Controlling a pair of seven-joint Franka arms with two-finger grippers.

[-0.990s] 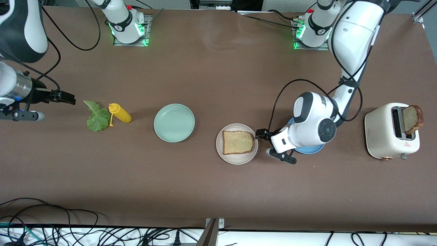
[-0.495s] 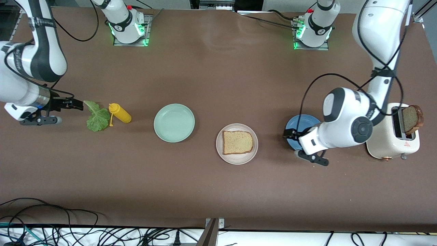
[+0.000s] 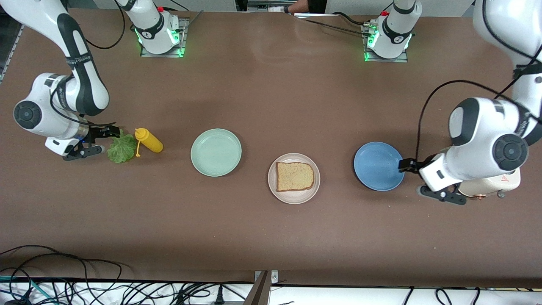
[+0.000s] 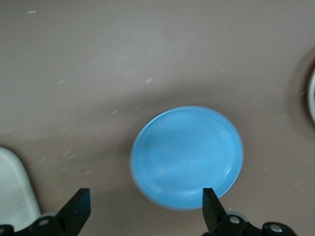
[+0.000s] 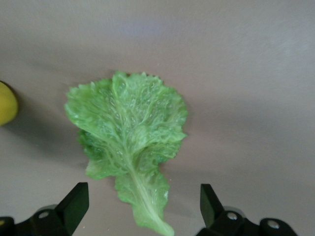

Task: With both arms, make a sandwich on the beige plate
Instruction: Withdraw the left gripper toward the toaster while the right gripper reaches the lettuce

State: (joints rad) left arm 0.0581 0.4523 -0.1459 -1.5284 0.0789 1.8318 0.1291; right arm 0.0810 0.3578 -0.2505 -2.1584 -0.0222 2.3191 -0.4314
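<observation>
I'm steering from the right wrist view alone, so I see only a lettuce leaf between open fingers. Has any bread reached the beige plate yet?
Observer: Yes, one bread slice lies flat on the beige plate.
Operator: Where is the left gripper?
Observer: The left gripper is open, high above the table between the blue plate and the toaster, holding nothing.
Operator: Is anything close to my lettuce?
Observer: A yellow squeeze bottle lies beside the lettuce leaf, toward the mint-green plate.
</observation>
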